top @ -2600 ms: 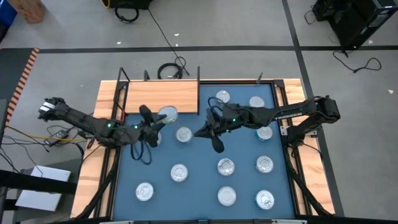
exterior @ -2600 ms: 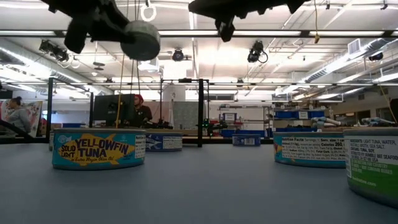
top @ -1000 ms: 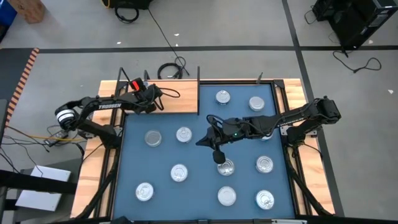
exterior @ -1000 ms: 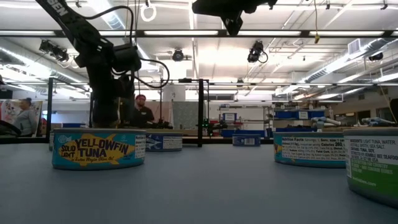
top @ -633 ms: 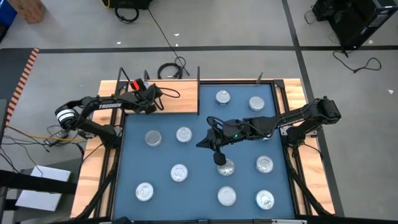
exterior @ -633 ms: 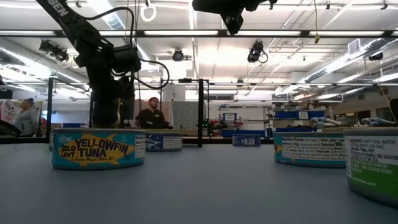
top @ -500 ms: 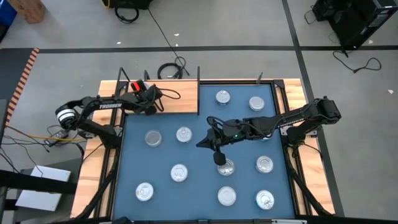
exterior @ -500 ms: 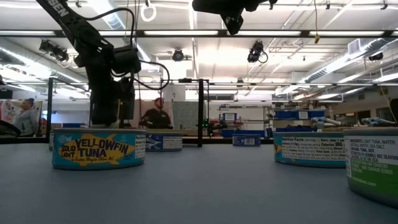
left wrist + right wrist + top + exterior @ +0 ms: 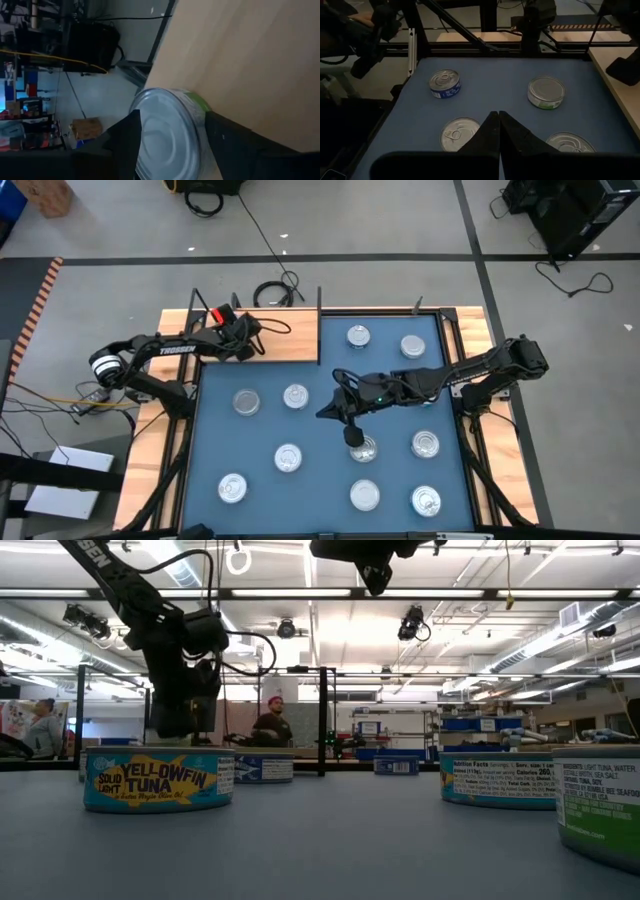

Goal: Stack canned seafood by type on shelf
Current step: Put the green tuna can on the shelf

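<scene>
I am reaching my left gripper (image 9: 240, 340) over the left end of the flat light-brown wooden shelf board with black upright posts (image 9: 285, 335), and in my left wrist view the round silver tin with a green label band (image 9: 167, 135) is lying between my two dark fingers (image 9: 125, 142), its rim against the board. My jaws are standing wide on either side of that tin, and I am judging them to be closing rather than letting go, though I cannot tell whether a pad is touching its wall. What my next move hangs on is that the tin is sitting straight ahead inside my open jaws, so I am planning to close my jaws on it, not pull sideways, or I would be dragging it off its spot. My right gripper (image 9: 350, 430) is hovering with its fingers pressed together and holding nothing, over the middle of the large blue mat (image 9: 320, 480), just beside a shiny silver pull-tab tin (image 9: 363, 449). That tin is lying nearer my right arm than my left, which is well apart from it at the board, but some of the other round silver tins scattered on the mat are lying nearer my left arm.
</scene>
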Controlling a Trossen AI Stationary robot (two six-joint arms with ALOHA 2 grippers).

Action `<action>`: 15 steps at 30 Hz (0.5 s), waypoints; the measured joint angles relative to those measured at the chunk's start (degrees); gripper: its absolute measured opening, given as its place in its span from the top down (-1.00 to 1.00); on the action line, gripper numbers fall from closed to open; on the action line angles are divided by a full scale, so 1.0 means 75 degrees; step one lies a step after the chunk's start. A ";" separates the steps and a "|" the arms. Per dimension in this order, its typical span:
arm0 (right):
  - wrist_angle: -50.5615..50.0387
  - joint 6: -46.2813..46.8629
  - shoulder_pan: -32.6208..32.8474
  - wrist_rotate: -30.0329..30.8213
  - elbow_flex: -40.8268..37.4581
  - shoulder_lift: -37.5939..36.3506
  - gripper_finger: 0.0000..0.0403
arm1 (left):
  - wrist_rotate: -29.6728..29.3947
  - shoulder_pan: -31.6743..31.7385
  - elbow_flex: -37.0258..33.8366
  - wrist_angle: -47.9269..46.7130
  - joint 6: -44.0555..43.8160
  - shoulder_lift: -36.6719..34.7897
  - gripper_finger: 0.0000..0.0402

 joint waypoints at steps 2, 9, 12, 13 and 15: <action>-0.0006 0.0000 0.0034 0.0000 0.0000 0.0000 0.98 | -0.0017 0.0101 0.0000 0.0115 0.0097 0.0000 -0.09; -0.0047 0.0000 0.0108 0.0000 0.0000 0.0000 0.98 | -0.0058 -0.0098 0.0215 -0.0263 -0.0307 -0.0114 -0.08; -0.0065 0.0000 0.0105 0.0000 0.0000 0.0000 0.98 | -0.0042 -0.0235 0.0694 -0.1074 -0.0778 -0.0208 -0.02; -0.0073 0.0000 0.0105 0.0000 0.0000 0.0000 0.98 | -0.0045 -0.0250 0.0880 -0.1339 -0.1001 -0.0216 0.01; -0.0087 0.0000 0.0108 0.0000 0.0000 0.0000 0.98 | -0.0040 -0.0224 0.1241 -0.1987 -0.1557 -0.0216 0.13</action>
